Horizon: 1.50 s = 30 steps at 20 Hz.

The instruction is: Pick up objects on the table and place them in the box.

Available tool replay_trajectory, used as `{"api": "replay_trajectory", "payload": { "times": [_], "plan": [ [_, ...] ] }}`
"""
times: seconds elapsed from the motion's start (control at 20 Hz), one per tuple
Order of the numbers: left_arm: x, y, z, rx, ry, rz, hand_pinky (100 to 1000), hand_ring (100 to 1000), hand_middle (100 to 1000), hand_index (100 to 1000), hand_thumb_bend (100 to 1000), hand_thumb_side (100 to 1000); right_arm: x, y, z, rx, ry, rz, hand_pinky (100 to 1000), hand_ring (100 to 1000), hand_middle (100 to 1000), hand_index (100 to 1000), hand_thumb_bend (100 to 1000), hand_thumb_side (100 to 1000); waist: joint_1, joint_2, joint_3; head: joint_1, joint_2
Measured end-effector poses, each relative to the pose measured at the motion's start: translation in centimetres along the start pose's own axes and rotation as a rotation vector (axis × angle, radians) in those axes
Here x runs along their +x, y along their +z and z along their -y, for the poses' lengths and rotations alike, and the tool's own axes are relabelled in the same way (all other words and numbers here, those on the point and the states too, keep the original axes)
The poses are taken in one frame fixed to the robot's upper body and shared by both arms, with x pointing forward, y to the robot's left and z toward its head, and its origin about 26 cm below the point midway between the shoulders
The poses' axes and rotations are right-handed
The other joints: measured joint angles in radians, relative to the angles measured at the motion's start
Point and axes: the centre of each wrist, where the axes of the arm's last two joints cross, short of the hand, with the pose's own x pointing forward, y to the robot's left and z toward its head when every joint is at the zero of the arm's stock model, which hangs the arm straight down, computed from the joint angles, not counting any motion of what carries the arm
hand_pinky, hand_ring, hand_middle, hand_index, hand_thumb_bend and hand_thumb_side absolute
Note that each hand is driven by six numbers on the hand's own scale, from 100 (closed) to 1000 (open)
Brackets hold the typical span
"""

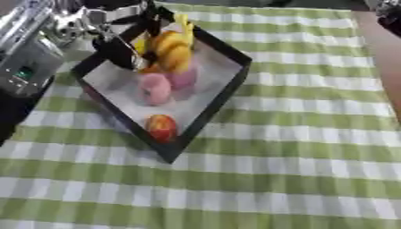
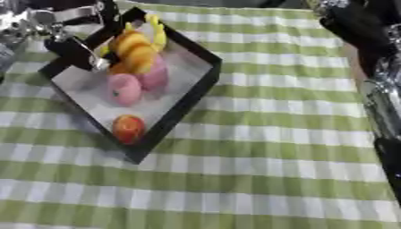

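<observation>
While the left hand (image 1: pixel 117 47) hangs over the far left corner of the box (image 1: pixel 215 100), its dark fingers point mostly sideways over the box, and I cannot tell if they are spread or closed, or if they hold something. Just beside the hand, on its right side, lies a group of things: a yellow thing with prongs at the far end, and one orange-brown, ridged bread roll. Nearer than the hand, toward the camera, two pink fruits (image 1: pixel 155 87) lie side by side on the white bottom of the box. Further from the hand, in the near corner of the box, one red and orange fruit (image 1: pixel 161 127) lies alone, apart from the others. The box is black, shallow and stands turned with one corner toward the camera on the counter (image 1: pixel 297 170), which has a cloth with green and white squares. From the right edge of the right eye view the right arm (image 2: pixel 384 107) shows, black and silver, well apart from the box; its black hand shows at the top right.
</observation>
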Motion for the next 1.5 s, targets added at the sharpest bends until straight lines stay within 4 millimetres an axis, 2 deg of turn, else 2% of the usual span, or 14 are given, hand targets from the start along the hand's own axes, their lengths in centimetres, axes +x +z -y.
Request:
{"api": "replay_trajectory", "payload": {
  "times": [0.1,0.2,0.25,0.35,0.45,0.55,0.7,0.85,0.95,1.0,1.05,1.1,1.3,1.5],
  "plan": [
    [-0.2,-0.8,1.1,-0.023,-0.016,-0.011,744,721,628,653,346,100,0.0,0.0,0.0,0.001,0.0,0.0,894,757,697,787,426,322,0.0,0.0,0.0,0.005,0.0],
    [-0.4,-1.3,1.8,-0.044,-0.031,-0.015,790,775,729,822,507,140,0.0,0.0,-0.1,0.002,0.0,0.0,894,757,697,787,427,323,0.0,0.0,0.001,0.007,0.0],
    [-0.6,-1.4,2.0,-0.053,-0.035,-0.015,797,784,741,833,526,163,0.0,0.0,-0.1,0.003,0.0,0.0,894,757,697,787,427,323,0.0,0.0,0.003,0.008,0.0],
    [-0.7,-1.5,2.1,-0.058,-0.043,-0.014,856,845,809,904,691,417,0.0,0.0,-0.1,0.004,0.0,0.0,895,757,697,787,427,323,0.0,0.0,0.005,0.01,0.0],
    [-0.7,-1.2,1.7,-0.031,-0.044,-0.018,862,850,816,927,725,580,0.0,0.0,-0.1,0.004,0.0,-0.001,894,757,697,787,427,322,0.0,0.0,0.008,0.014,0.0],
    [-0.6,-0.4,0.9,0.04,-0.026,-0.036,855,841,813,958,821,832,0.0,0.0,-0.1,0.004,0.0,-0.001,894,757,697,787,426,322,0.0,-0.005,0.013,0.015,0.0],
    [-0.4,1.5,-0.6,0.205,0.032,-0.079,845,828,799,979,850,1000,-0.1,0.1,-0.1,0.003,0.0,-0.005,895,757,697,787,426,321,0.0,-0.015,0.02,0.016,0.001],
    [-0.6,3.5,-1.3,0.327,0.108,-0.104,842,821,790,968,820,1000,-0.2,0.1,-0.1,0.002,0.0,-0.006,895,757,696,787,426,321,0.003,-0.017,0.029,0.02,0.001],
    [-0.6,4.9,-1.5,0.392,0.17,-0.109,839,813,779,955,702,1000,-0.2,0.2,-0.1,0.0,0.0,-0.008,895,757,696,787,426,320,0.004,-0.02,0.037,0.024,0.002],
    [-0.7,5.7,-1.5,0.425,0.204,-0.11,834,802,769,944,544,1000,-0.3,0.2,0.0,-0.002,0.0,-0.008,895,757,696,787,424,319,0.004,-0.022,0.04,0.024,0.002],
    [-0.8,6.4,-1.5,0.459,0.239,-0.114,835,800,763,938,497,966,-0.3,0.3,0.0,-0.003,0.0,-0.01,895,757,696,787,426,321,0.004,-0.022,0.044,0.025,0.004],
    [-0.9,7.1,-1.5,0.498,0.28,-0.114,825,784,738,927,417,839,-0.4,0.3,0.0,-0.005,0.001,-0.01,895,757,696,787,425,319,0.004,-0.023,0.048,0.025,0.006],
    [-1.7,10.0,-0.9,0.677,0.501,-0.124,805,747,693,894,353,740,-0.3,0.3,0.1,-0.013,0.0,-0.007,895,757,696,786,425,318,0.01,-0.029,0.055,0.028,0.009],
    [-2.8,12.1,0.6,0.837,0.697,-0.165,809,743,709,904,374,718,-0.3,0.3,0.1,-0.013,0.0,-0.006,895,757,696,786,425,316,0.01,-0.031,0.061,0.032,0.01]
  ]
}}
